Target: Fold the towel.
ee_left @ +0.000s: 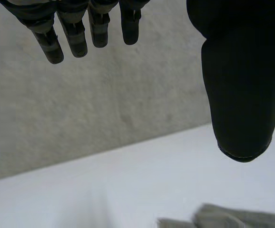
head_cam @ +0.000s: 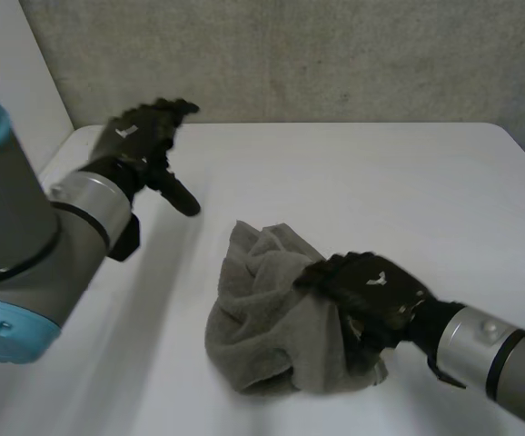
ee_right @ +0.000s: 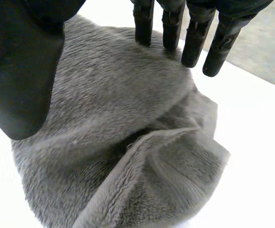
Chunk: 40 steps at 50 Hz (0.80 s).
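Progress is judged nil: grey terry towel is heaped, unfolded, on white table. Right robot hand is spread open upon it; left robot hand is raised, open, empty.

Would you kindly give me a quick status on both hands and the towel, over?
Left hand open, above the table, holding nothing. Right hand open, on the towel. Towel crumpled in a heap, not folded. No obstruction seen.
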Available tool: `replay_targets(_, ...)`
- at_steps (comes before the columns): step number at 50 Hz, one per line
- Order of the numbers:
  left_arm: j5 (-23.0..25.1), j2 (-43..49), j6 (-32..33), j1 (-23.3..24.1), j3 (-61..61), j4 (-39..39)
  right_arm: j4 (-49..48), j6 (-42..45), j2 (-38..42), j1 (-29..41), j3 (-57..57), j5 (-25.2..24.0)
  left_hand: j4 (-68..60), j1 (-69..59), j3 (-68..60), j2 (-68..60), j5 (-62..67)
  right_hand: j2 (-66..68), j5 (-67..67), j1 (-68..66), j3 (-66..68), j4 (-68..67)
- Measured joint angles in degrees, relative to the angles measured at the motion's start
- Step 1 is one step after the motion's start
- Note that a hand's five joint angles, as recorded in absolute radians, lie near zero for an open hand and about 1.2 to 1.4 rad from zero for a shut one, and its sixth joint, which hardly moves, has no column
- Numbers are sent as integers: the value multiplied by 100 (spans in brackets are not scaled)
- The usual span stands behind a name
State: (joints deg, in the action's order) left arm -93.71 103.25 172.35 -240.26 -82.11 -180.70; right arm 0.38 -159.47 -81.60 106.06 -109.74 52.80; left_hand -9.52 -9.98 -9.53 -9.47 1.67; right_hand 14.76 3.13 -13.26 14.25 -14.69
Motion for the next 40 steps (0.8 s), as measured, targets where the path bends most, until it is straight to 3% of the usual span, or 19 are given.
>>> replay_targets(4,223,322,0,150,0,-1,-14,-917,-61,-274,73,34,-14,0,0,0,0,0,0,0,0,0)
replay_targets(11,643,797,0,304,3,-5,6,-1651,-156,-461,158,323,-67,0,-36,-85,0,0,1,-7,0,0)
replay_targets(23,1046,1319,84,541,48,-133,108,-1658,-209,-423,141,1176,-501,-477,-524,-530,301,0,1,-12,0,0)
replay_targets(40,1445,1843,1487,578,432,44,185,-1957,353,-245,-45,1540,-1079,-1034,-1082,-1092,877,0,1,-10,0,0)
